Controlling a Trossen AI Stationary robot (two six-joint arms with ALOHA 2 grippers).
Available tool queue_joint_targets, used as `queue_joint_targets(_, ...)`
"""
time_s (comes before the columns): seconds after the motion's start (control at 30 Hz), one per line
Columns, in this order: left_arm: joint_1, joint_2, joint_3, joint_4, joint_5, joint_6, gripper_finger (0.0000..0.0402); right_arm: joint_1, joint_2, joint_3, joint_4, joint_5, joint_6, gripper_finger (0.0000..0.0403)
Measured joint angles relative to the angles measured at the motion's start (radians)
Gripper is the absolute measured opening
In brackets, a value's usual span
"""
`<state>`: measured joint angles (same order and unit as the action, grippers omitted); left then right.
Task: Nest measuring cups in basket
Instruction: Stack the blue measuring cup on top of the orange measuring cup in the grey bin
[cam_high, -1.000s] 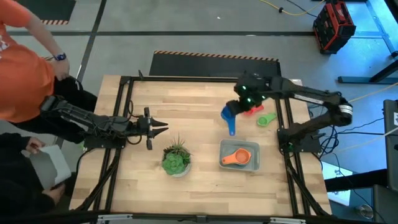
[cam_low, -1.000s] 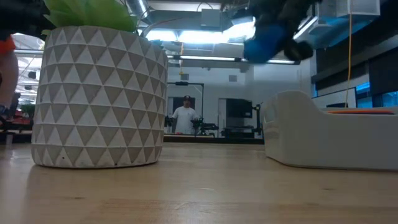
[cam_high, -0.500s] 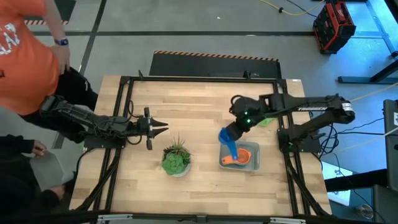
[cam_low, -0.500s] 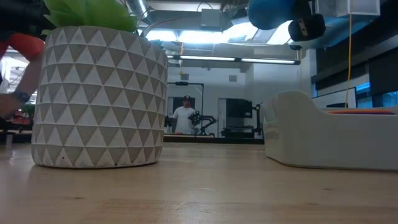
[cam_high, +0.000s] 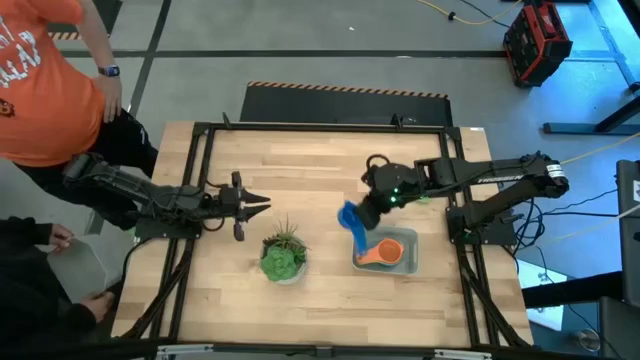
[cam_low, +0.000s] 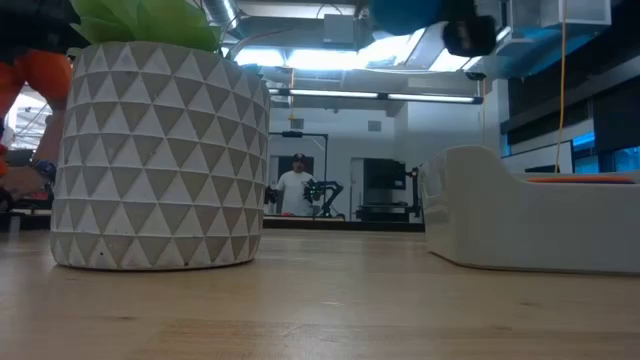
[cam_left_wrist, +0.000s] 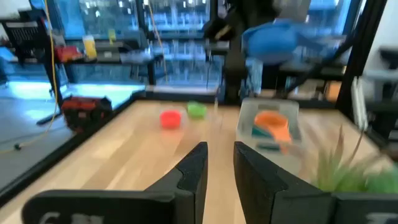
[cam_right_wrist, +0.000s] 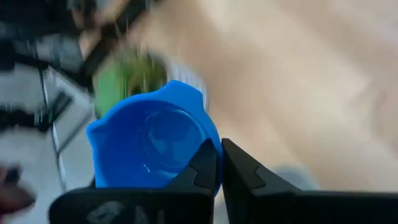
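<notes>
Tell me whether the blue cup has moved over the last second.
Yes. In the high view, the blue cup, held by the right gripper, has travelled from beyond the basket to its plant-side edge.

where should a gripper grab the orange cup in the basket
By its handle, coming straight down. The orange cup lies flat in the basket, handle toward the basket's plant-side end; the walls block a side approach. The right gripper is full with the blue cup.
</notes>
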<state>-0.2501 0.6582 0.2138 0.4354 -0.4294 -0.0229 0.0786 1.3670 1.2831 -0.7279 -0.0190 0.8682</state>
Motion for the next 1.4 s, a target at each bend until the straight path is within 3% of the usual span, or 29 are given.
queue_joint_targets(0.3, 0.0, 0.001, 0.0, 0.169, 0.002, 0.117, 0.0071, -0.076, 0.0, 0.0, 0.266, 0.254, -0.067, 0.0014)
queue_joint_targets(0.43, 0.001, 0.016, 0.0, 0.218, 0.003, 0.094, 0.0075, -0.102, 0.0, 0.0, 0.338, 0.31, -0.105, 0.0014)
queue_joint_targets(0.6, 0.001, 0.023, 0.0, 0.262, 0.027, 0.06, 0.0109, -0.119, 0.0, 0.0, 0.404, 0.353, -0.131, 0.0014)
queue_joint_targets(0.83, 0.001, 0.121, 0.001, 0.447, 0.046, 0.059, 0.0136, -0.125, 0.018, 0.0, 0.516, 0.475, -0.223, 0.0014)
queue_joint_targets(1.0, 0.001, 0.246, 0.072, 0.459, 0.028, 0.063, 0.0136, -0.125, 0.075, 0.0, 0.63, 0.479, -0.302, 0.0014)
queue_joint_targets(1.17, 0.001, 0.37, 0.152, 0.456, 0.02, 0.167, 0.0137, -0.125, 0.133, -0.001, 0.733, 0.474, -0.35, 0.0014)
queue_joint_targets(1.4, 0.001, 0.467, 0.227, 0.457, -0.104, 0.193, 0.0137, -0.125, 0.175, -0.002, 0.798, 0.471, -0.355, 0.0014)
